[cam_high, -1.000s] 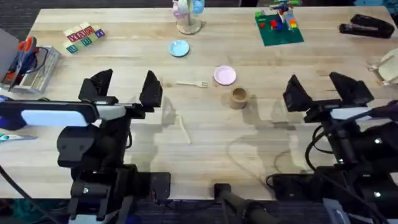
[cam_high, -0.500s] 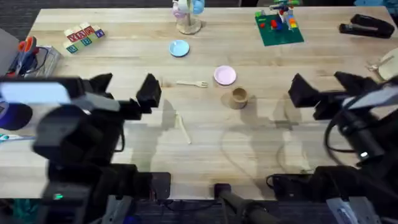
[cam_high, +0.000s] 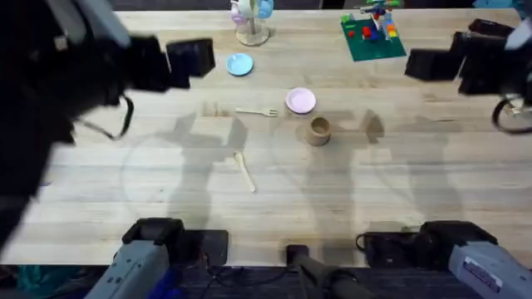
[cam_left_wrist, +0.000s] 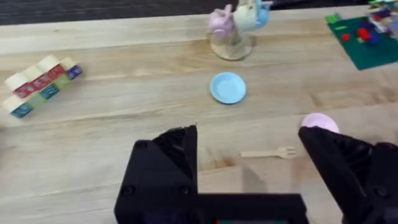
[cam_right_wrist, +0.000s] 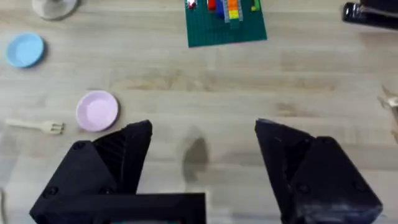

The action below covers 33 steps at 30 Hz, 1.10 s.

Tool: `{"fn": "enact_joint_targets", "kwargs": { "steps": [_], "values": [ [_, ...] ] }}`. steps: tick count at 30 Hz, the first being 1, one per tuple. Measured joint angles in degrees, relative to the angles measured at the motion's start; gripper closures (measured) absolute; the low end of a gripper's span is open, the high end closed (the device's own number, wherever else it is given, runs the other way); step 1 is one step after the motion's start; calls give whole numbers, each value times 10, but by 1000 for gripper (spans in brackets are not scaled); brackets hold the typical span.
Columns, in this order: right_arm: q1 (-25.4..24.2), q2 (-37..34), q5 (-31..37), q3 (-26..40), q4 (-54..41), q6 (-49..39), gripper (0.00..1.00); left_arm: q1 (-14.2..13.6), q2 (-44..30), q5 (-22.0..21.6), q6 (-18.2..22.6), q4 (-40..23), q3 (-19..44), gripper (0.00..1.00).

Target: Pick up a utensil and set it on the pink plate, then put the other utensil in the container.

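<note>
A robotics lab or test bench is showing here: two robot arm bases (cam_high: 158,245) are sitting clamped at the near edge of a pale butcher-block table (cam_high: 399,191), cables trailing beside them. Toy props are lying scattered as test objects: alphabet blocks (cam_left_wrist: 40,84), a green brick baseplate (cam_right_wrist: 225,22), a black stapler (cam_right_wrist: 370,14), a light blue plate (cam_left_wrist: 227,87).

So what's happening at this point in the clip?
Nothing is being held. The left gripper and right gripper are both open and hang above the table, touching none of the items. The fork lies flat just beside the pink plate, not on it. The spoon lies on the bare wood nearer the arm bases, and the container stands upright next to the plate. Neither placement is done.
</note>
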<state>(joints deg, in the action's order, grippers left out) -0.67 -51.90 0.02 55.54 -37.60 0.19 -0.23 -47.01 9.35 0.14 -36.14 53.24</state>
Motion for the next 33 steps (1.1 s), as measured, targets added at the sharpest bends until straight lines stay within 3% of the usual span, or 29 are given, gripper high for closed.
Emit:
{"fn": "enact_joint_targets", "kwargs": {
  "steps": [6,10,17,20,23,29,33],
  "values": [
    [0,-106,0,138,-117,0,5,0,-121,48,20,-94,138,8],
    [0,-144,-1,183,-143,0,5,0,-182,62,25,-140,202,8],
    [0,-150,-1,192,-148,0,5,0,-220,74,25,-157,232,8],
    [0,-150,0,192,-148,-3,5,0,-220,82,52,-159,233,8],
    [0,-150,0,192,-147,-12,6,-1,-220,117,151,-188,234,8],
    [0,-150,0,192,-147,-24,5,-22,-220,198,443,-254,234,8],
    [0,-150,0,192,-147,-26,6,-28,-220,219,569,-252,234,8]
  ]
}}
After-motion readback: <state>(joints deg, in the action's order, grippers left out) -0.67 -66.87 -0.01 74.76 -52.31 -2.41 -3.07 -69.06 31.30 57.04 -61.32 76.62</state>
